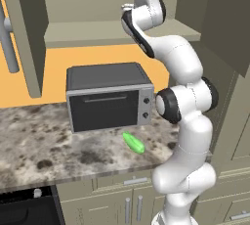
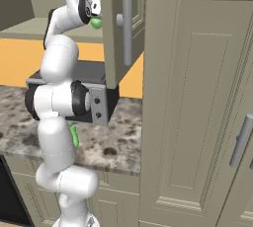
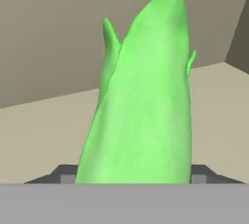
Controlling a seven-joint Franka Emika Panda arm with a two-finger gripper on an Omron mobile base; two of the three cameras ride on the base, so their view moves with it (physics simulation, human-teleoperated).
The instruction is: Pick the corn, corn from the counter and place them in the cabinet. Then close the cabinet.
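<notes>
Right now your end effector [image 2: 95,18] is raised to the open cabinet [image 1: 122,33], partly closed around one corn [image 3: 146,106] that points tip-first toward the shelf, probably so it can slide straight in. You can see its green end beside the open door [image 2: 114,28] in the right base view. Meanwhile the second corn [image 1: 133,142] lies flat on the bench [image 1: 39,146], just in front of the toaster oven [image 1: 110,97], awaiting its turn. Around you: speckled stone top, orange back wall, beige cupboard fronts below.
</notes>
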